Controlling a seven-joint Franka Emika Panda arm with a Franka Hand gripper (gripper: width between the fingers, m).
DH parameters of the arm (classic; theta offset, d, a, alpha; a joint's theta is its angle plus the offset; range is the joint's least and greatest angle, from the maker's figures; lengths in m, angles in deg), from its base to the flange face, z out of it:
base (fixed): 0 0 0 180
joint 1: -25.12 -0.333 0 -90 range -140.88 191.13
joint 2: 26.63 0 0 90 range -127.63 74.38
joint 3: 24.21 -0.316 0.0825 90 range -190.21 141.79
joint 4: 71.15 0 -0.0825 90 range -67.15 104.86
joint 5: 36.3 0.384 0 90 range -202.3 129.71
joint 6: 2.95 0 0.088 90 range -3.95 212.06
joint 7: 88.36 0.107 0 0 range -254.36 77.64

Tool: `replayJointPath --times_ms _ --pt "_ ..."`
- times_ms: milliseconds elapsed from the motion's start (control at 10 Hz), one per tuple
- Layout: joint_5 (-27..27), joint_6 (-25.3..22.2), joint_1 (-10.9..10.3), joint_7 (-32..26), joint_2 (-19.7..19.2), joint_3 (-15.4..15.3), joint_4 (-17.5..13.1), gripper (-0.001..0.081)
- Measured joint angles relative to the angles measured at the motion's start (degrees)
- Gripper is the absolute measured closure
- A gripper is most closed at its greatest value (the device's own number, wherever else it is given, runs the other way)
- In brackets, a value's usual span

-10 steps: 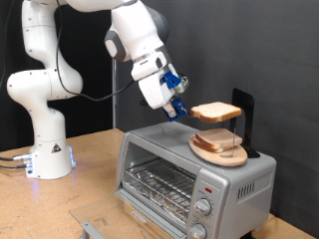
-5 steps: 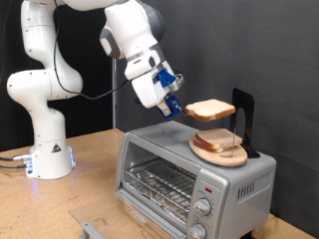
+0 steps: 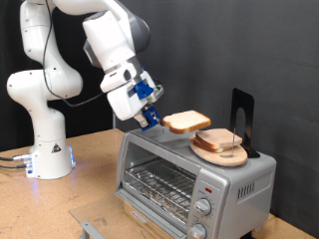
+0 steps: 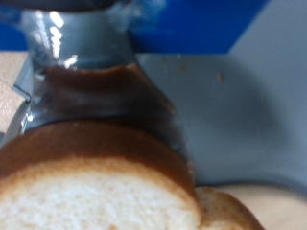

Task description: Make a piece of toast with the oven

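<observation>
— Up close, along the fingers, what do you see?

— Mostly bread. The piece of toast (image 4: 96,182) fills the near part of the wrist view, brown crust arching over a pale crumb, with a shiny metal spatula running under that crust. Beyond it is grey metal, blurred.

— So the gripper has it?

— Yes. From the side, the gripper (image 3: 152,117) is clamped on a spatula under the slice (image 3: 186,121), which sticks out roughly level toward the exterior view's right, in the air above the oven's top, clear of it.

— And the oven itself?

— The oven (image 3: 189,174) sits on the wooden worktop (image 3: 95,159) toward its front right corner. Its front looks open onto the wire rack (image 3: 158,184); I can't make out the door clearly. Near the right-hand edge of the oven's top is a round wooden plate (image 3: 219,151) with more bread (image 3: 217,141) on it, and a dark upright stand (image 3: 241,119) behind.

— What matters for carrying it well?

— I'd judge the slice only rests on the spatula, so it could slide off if swung fast. Keeping it flat and moving smoothly seems wise, and the free end wants room from the plate's stack.

— Farther back?

— The arm's white base (image 3: 45,139) stands at the worktop's far left, black curtain behind.
</observation>
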Motion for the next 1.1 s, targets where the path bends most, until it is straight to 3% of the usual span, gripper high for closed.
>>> replayJointPath --times_ms 600,1100 --pt "0.82 -6.25 0.21 -8.24 8.38 6.74 6.80 0.0406" --pt "-0.01 -9.42 0.71 -9.47 11.64 9.52 8.35 0.0406"
